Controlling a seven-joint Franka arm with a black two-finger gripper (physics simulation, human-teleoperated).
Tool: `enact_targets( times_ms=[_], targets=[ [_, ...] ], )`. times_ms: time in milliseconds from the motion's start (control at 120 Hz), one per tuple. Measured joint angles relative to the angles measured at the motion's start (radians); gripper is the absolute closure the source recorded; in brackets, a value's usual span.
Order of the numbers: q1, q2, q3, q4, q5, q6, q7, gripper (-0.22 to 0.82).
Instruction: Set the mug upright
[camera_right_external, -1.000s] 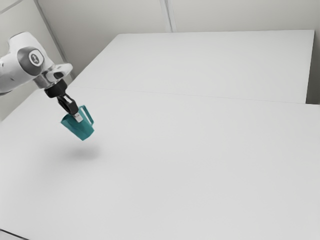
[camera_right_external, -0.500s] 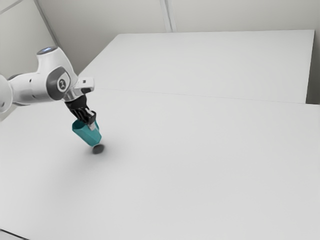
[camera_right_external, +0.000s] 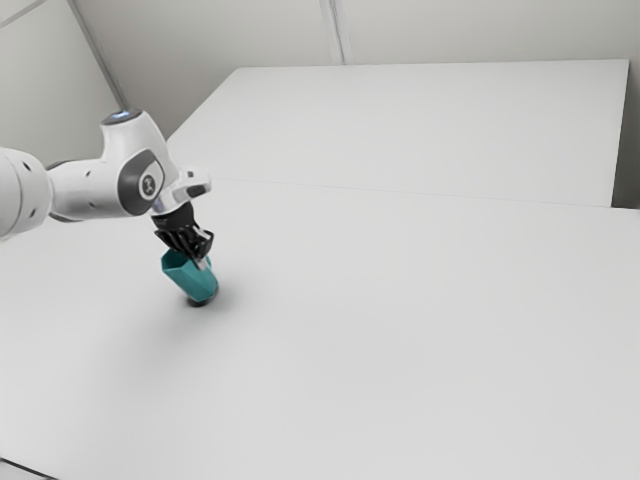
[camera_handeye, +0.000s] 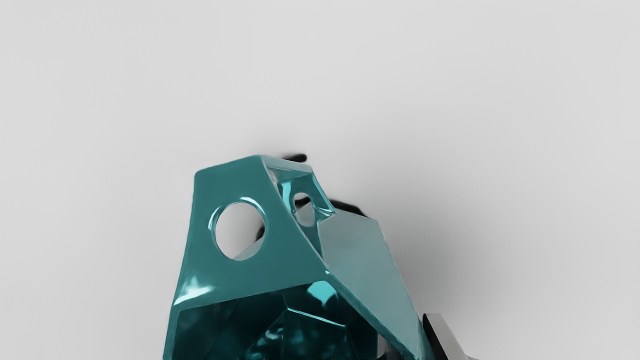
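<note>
1. Clearly, the teal mug (camera_right_external: 190, 279) is at the end effector (camera_right_external: 204, 262), low over the counter (camera_right_external: 400, 310), in the half toward the exterior view's left.
2. The end effector is narrow, closed on the mug's side wall near the rim; in the wrist view one finger (camera_handeye: 446, 337) lies against the outside of that wall, and a small part of the other shows inside the mug.
3. Most of the mug's body lies below the end effector and toward the exterior view's left of the fingertips.
4. The mug is tilted, not upright: its open mouth points up and toward the exterior view's left, and its base points down and toward the exterior view's right.
5. A dark shadow (camera_right_external: 197, 302) lies right under the base; whether the base touches the counter, I cannot tell.
6. In the wrist view a round hole shows in the teal surface, with a smaller one just beside it.
7. The white arm (camera_right_external: 95, 190) reaches in from the exterior view's left, its hand angled down above the mug.
8. Behind the counter stands a pale wall (camera_right_external: 480, 30).
</note>
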Motion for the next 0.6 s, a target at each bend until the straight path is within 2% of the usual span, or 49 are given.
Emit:
enact_targets(
  times_ms=[100,233,333,433,600],
  targets=[
    [-0.001,0.008,0.0,0.001,-0.003,0.004,-0.018,0.64],
    [-0.004,0.004,-0.006,0.003,-0.005,0.007,-0.037,0.37],
    [-0.008,-0.022,-0.009,0.009,-0.005,0.001,-0.047,0.23],
    [-0.003,-0.041,-0.026,0.085,-0.005,-0.058,-0.055,0.14],
    [-0.007,-0.044,-0.054,0.289,0.004,-0.235,-0.061,0.07]
  ],
)
